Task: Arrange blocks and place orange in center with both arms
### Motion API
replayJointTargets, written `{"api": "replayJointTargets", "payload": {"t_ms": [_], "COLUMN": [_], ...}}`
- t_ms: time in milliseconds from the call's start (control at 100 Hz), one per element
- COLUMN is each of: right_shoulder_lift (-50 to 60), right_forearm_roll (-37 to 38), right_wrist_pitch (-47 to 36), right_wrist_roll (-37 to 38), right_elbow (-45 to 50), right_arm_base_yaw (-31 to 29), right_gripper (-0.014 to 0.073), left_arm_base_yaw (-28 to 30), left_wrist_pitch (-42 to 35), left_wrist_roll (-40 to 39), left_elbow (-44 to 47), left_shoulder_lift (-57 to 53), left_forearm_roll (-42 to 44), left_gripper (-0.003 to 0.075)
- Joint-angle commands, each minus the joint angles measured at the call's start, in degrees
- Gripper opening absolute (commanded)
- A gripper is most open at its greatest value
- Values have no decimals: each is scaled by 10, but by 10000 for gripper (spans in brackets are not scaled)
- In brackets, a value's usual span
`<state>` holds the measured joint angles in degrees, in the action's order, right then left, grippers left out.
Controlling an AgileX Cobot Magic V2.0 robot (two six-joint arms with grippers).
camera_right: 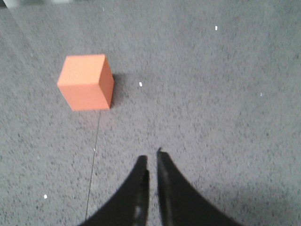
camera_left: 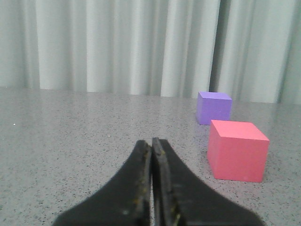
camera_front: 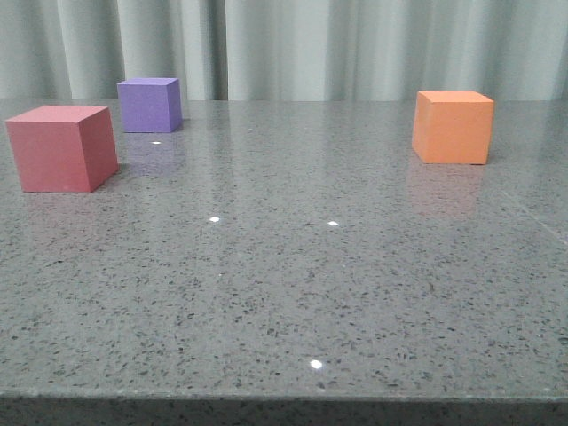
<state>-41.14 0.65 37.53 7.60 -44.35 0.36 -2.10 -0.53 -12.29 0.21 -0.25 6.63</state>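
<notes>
Front view: red cube (camera_front: 60, 147), purple cube (camera_front: 149, 104), orange cube (camera_front: 453, 127) rest apart on table (camera_front: 293, 293).

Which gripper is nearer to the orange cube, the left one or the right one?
Right. The right gripper has the orange cube just ahead; the left gripper faces only the red and purple cubes.

Front camera sits low, facing forward across the table (camera_front: 293, 293) toward the curtain (camera_front: 293, 44). Left wrist camera looks level; right wrist camera looks steeply down. Front shares each wrist's cubes.
</notes>
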Motion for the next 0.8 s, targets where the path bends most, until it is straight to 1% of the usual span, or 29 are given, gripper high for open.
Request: {"api": "replayJointTargets", "payload": {"t_ms": [0, 20, 70, 120, 140, 190, 280, 420, 500, 650, 790], "right_shoulder_lift": [-5, -5, -5, -5, -5, -5, -5, -6, -27, -114, -211], "right_forearm_roll": [-1, -1, -1, -1, -1, -6, -28, -74, -88, -88, -87], "right_wrist_pitch": [-15, -11, -3, -1, -1, -1, 2, -2, -7, -4, -7], "right_wrist_roll": [-5, -5, -5, -5, -5, -5, -5, -5, -5, -5, -5], "right_elbow": [-21, -21, -20, -20, -20, -20, -19, -22, -34, -80, -143], "right_arm_base_yaw": [-2, -2, -2, -2, -2, -2, -2, -2, 5, 48, 97], "right_gripper": [300, 335, 476, 578, 613, 670, 644, 644, 644, 644, 644], "left_arm_base_yaw": [1, 1, 1, 1, 1, 1, 1, 1, 1, 1, 1], "left_wrist_pitch": [-46, -46, -46, -46, -46, -46, -46, -46, -46, -46, -46], "left_wrist_roll": [-1, -1, -1, -1, -1, -1, -1, -1, -1, -1, -1], "left_elbow": [23, 23, 23, 23, 23, 23, 23, 23, 23, 23, 23], "left_shoulder_lift": [-21, -21, -21, -21, -21, -21, -21, -21, -21, -21, -21], "left_forearm_roll": [-4, -4, -4, -4, -4, -4, -4, -4, -4, -4, -4], "left_gripper": [-20, -20, -20, -20, -20, -20, -20, -20, -20, -20, -20]}}
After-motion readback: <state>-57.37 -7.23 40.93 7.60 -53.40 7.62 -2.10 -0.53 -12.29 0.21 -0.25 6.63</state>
